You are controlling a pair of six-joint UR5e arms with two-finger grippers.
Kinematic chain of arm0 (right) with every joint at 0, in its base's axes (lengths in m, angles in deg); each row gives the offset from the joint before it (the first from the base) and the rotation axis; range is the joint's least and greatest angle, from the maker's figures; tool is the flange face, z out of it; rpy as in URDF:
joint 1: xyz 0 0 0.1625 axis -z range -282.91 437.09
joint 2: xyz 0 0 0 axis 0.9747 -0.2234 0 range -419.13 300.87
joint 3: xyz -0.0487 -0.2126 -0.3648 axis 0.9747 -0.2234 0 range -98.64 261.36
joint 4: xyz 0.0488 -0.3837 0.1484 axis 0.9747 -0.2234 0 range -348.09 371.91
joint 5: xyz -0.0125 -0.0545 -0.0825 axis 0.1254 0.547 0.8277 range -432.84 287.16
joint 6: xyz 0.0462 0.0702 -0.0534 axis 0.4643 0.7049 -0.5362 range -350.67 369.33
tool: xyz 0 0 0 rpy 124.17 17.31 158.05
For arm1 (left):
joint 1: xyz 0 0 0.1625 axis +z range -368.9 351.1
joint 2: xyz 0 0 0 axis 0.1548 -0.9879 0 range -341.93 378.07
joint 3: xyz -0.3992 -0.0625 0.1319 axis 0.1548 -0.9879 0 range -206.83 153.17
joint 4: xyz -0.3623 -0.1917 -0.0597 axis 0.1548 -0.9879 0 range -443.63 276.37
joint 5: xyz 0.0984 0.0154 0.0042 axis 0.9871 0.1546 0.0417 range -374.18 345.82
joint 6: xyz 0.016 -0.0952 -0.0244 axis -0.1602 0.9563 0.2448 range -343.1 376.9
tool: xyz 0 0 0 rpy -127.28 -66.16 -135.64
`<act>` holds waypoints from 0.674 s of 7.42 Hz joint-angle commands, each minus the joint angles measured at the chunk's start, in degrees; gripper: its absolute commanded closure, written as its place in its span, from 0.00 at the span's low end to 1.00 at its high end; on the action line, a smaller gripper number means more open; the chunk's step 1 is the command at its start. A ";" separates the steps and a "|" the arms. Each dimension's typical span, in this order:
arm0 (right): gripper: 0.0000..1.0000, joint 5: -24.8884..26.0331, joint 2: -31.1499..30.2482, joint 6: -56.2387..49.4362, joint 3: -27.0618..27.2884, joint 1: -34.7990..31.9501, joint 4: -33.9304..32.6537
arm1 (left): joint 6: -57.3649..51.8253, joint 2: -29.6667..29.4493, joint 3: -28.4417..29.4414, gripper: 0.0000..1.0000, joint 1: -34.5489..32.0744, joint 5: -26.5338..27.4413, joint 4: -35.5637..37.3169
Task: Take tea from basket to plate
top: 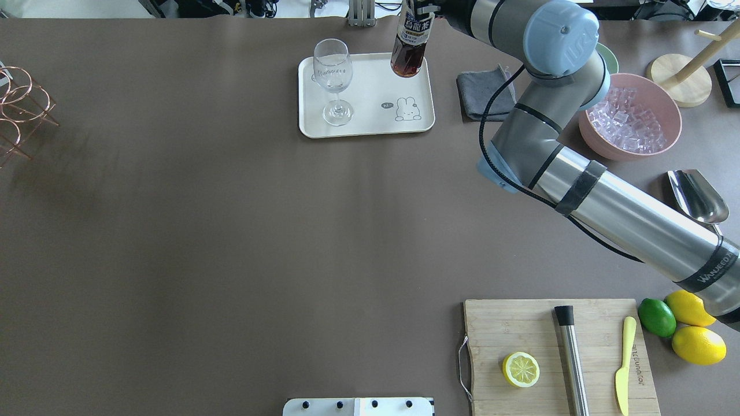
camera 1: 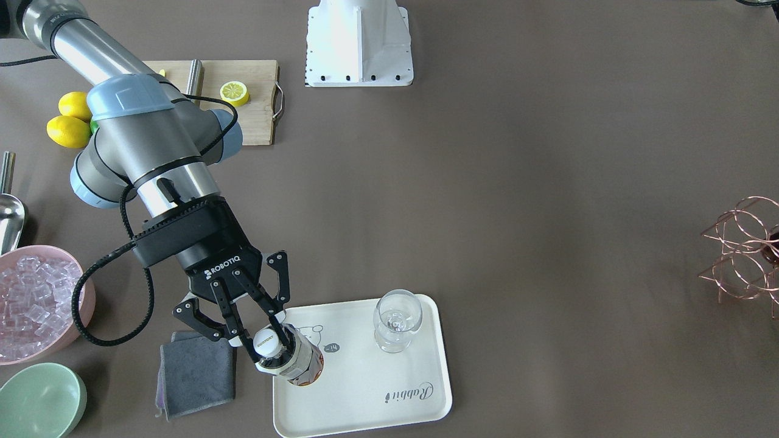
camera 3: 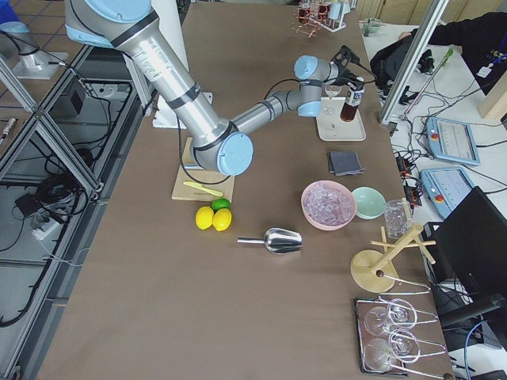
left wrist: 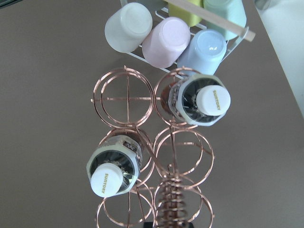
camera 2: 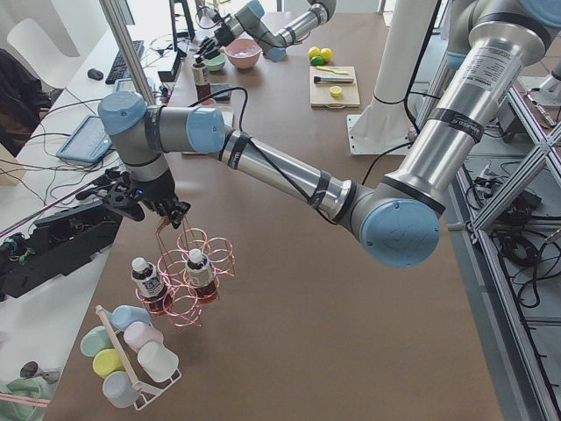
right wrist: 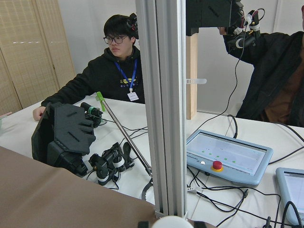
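The cream rectangular tray with rounded corners (camera 1: 365, 389) lies at the near edge of the front-facing view. At the tray's corner by the bear drawing is the small clear plastic bottle of dark brown tea (camera 1: 301, 365). The right gripper (camera 1: 266, 344) has its fingers closed narrowly about the bottle's white cap and neck. The bottle looks roughly upright, its base over the tray and close inside the rim. I cannot tell whether the base is touching the tray.

That is the main risk, as I judge it. If the fingers part while the base is off the surface or half on the rim, the tall, narrow bottle could tip off the tray, toward the folded grey cloth (camera 1: 196, 371) just beside it. A slanted withdrawal could also catch the cap and drag the bottle over. The clear stemmed glass (camera 1: 397, 319) stands apart on the tray, so it seems safe.

Well apart from the tray, the left gripper (camera 2: 145, 203) hangs over the rose-gold wire rack (camera 2: 188, 272). Its fingers are slightly parted.
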 commanded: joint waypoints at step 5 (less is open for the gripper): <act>1.00 5.56 -0.08 0.42 -6.43 5.46 5.86 | 21.01 -4.66 7.63 1.00 -1.32 -2.61 -8.21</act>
